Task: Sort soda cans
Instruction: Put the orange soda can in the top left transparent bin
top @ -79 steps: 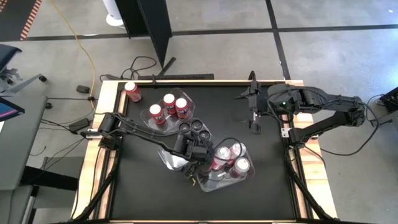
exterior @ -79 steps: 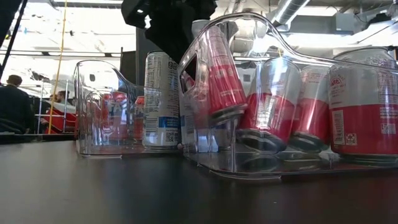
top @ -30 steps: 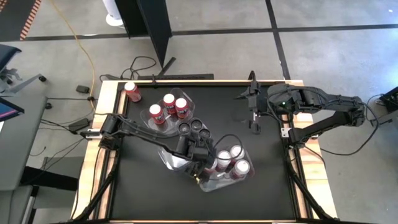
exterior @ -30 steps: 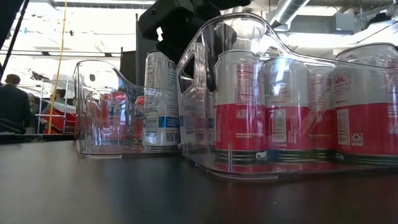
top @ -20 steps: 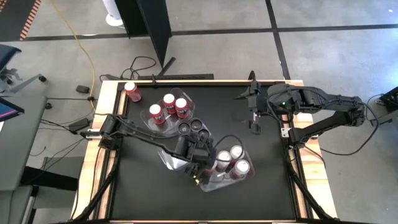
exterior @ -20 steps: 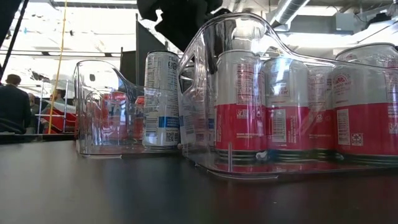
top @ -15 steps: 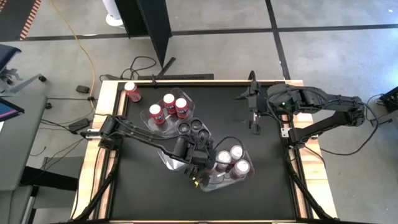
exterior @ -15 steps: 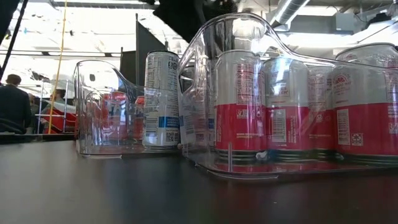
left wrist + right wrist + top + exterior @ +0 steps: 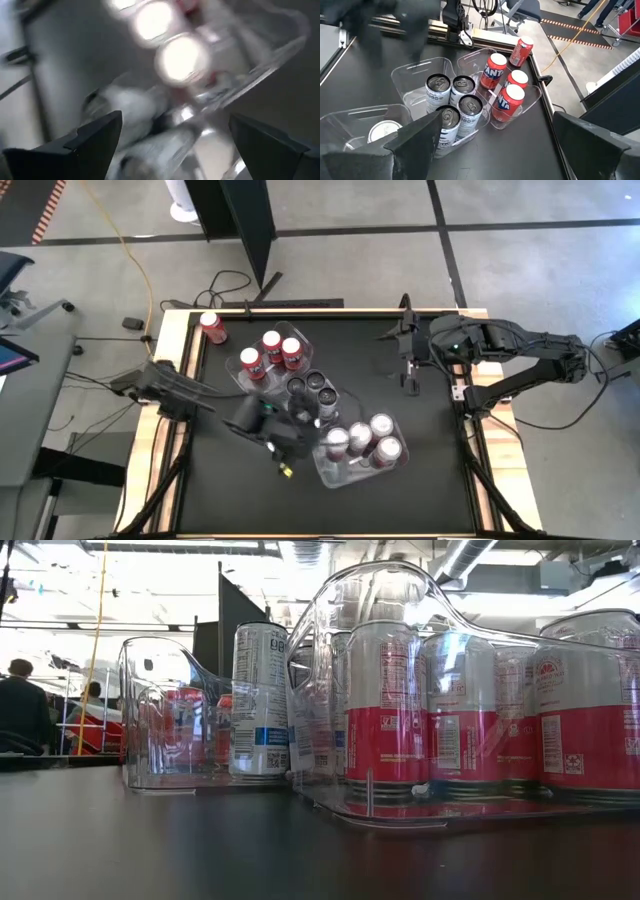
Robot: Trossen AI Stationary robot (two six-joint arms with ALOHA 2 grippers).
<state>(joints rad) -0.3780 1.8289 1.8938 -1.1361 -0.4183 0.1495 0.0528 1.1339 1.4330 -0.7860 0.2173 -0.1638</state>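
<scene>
I see the black table carrying three clear tubs. The tub toward the near edge, right of centre, now stands with its four white-and-red cans upright, silver tops up; a couple of seconds back the can on the tub's left side was tipped over under my left gripper, and since a second ago it stands straight. In the low view these cans sit side by side behind the clear wall, and the dark bulk of the arm that hung over them has gone from that view.

My left arm has drawn back toward the table's left edge; its left gripper hangs over bare table left of that tub, fingers spread wide and holding nothing. The left wrist view is smeared, showing only bright can tops.

My right gripper has not moved: near the far right corner, fingers wide apart, empty.

Near the middle, a tub holds the dark cans. Toward the far left corner another holds three red cans, and one lone red can stands on the table just inside the wooden border at that corner.
</scene>
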